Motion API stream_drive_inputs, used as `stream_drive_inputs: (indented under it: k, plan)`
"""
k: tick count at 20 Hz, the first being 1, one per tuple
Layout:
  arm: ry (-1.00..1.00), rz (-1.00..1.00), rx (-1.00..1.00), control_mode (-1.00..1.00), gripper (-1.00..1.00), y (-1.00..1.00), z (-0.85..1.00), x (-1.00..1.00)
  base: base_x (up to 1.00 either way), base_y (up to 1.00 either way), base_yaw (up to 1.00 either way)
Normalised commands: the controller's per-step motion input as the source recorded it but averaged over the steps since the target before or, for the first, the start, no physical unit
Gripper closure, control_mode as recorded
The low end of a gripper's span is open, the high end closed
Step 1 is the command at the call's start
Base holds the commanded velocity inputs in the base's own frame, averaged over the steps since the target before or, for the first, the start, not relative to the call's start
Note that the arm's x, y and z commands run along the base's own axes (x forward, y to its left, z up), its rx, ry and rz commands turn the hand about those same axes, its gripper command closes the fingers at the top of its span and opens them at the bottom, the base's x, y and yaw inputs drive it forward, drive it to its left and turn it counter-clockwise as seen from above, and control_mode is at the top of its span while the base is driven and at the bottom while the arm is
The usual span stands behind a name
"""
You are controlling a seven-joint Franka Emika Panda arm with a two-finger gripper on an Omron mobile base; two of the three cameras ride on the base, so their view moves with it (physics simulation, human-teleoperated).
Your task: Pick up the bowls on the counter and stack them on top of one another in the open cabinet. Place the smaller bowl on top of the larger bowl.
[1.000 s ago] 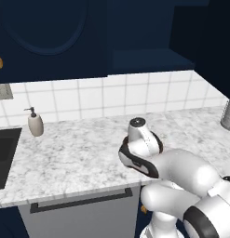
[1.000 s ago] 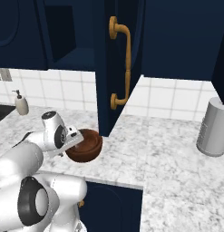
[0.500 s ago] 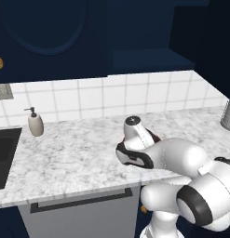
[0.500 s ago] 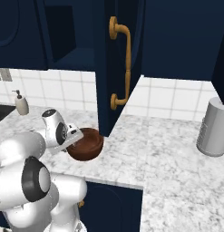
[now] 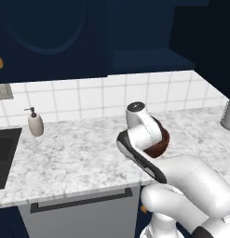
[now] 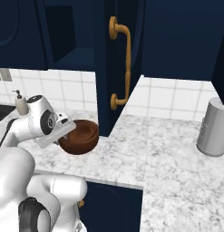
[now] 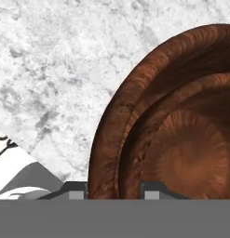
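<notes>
Gripper (image 7: 114, 193) is sitting right at the rim of the larger bowl (image 6: 79, 137), and in the hand view you're looking at one finger tip (image 7: 75, 191) outside the bowl's wall and the other just inside it, so the jaws are straddling the rim. Both tips are looking pressed right up against the wood, so I'm calling it clamped on the rim (the tips are barely poking into the picture, mind you).

The bowl itself is showing up in the right base view just in front of the arm's wrist, hovering close over the counter (image 6: 158, 154) around the middle of its depth, though I can't tell whether it's touching the marble or raised a bit. From the left base view the arm is covering most of it and only a reddish-brown sliver is peeking out beside the wrist (image 5: 158, 146).

The open cabinet (image 6: 70, 56) is hanging up and behind the bowl, navy shelf and all, with its door and brass handle (image 6: 122, 68) standing just to the bowl's right. A soap dispenser (image 5: 35, 123) is standing well off to the left by the tiled wall, next to the sink (image 5: 4, 155), and a grey canister (image 6: 213, 127) is sitting far off on the right.
</notes>
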Motion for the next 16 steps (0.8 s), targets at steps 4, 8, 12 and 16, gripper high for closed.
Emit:
stream_drive_inputs:
  k: [4,8,12,16]
  plan:
    - [-0.05,0.12,-0.12,-1.0,1.0,0.0,1.0,-0.65,0.0,0.0,0.0]
    - [-0.11,0.11,-0.14,-1.0,1.0,0.0,1.0,-0.38,0.0,0.0,0.0]
    - [-0.16,0.09,-0.13,-1.0,1.0,0.0,1.0,-0.06,0.0,0.0,0.0]
    - [-0.12,0.07,-0.05,-1.0,1.0,-0.01,1.0,0.0,0.0,0.0,0.0]
